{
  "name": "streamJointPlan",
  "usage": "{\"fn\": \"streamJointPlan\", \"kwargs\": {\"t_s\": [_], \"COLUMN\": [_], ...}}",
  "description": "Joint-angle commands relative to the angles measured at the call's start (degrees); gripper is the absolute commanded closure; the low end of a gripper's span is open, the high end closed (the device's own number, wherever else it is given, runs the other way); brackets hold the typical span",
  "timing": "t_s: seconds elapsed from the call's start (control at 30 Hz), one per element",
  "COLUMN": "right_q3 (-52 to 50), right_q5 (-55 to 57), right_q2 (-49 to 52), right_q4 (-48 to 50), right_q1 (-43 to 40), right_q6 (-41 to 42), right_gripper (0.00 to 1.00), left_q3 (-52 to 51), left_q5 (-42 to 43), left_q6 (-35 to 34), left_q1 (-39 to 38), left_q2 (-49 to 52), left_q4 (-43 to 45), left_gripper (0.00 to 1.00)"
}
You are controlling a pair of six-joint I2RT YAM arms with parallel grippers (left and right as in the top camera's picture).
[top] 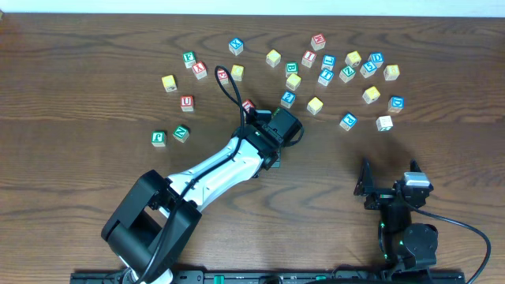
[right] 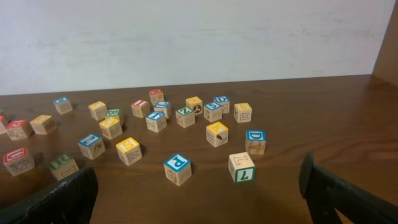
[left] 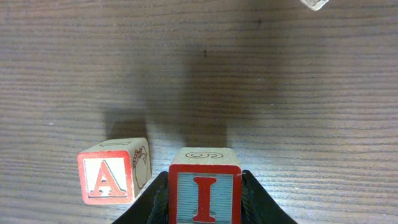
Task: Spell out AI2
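1. Gripping: L hand (left: 205, 202) is closed partway onto the I block (left: 204, 177). Its fingers (left: 155, 199) lie flat on the block's two side faces, w/ the red I facing the wrist cam. Can't tell if the block rests on the table (left: 298, 93) or sits just off it.
2. A block (left: 107, 177) is on the table just beside the I, to its left in wrist view. Small gap, not touching. Letter upright, facing the same way.
3. 2 block (top: 288, 99): prob. the red-printed one just past the L hand. Print too small in overhead to be sure.
4. R hand (top: 389, 181) is spread wide w/ nothing in it, raised near the table's front edge and well apart from all blocks.
5. Handling (my est.): small wood cube, so light and stiff, won't crush. A moderate squeeze should do. Printed faces look smooth, so it could twist or slip if pinched near a corner.
6. Where to hold: opp. flat side faces, centred, as now. Risk: the finger on the A side needs room. Set the I down too close and that finger shoves the A.
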Motion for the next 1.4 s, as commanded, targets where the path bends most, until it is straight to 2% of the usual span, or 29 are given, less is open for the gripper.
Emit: {"fn": "streamJointPlan", "kwargs": {"t_s": [0.0,0.33,1.07,1.37], "right_q3": [-0.1,-0.1,-0.1,-0.1], "right_q5": [0.0,0.0,0.0,0.0], "right_q2": [-0.3,-0.3,-0.3,-0.3], "right_q4": [-0.3,-0.3,-0.3,-0.3], "right_q1": [-0.6,-0.6,-0.6,-0.6], "right_q6": [-0.1,-0.1,-0.1,-0.1], "right_gripper": [0.01,0.01,0.01,0.01], "left_q3": [-1.1,-2.0,-7.2,-7.2], "left_q5": [0.3,1.4,1.8,1.2], "left_q6": [-2.4,-2.9,-3.3,-3.0], "left_q1": [0.0,-0.2,0.0,0.0], "left_q2": [-1.4,-1.4,-1.7,-1.7], "left_q4": [-0.2,-0.2,7.4,7.4], "left_gripper": [0.92,0.92,0.92,0.92]}}
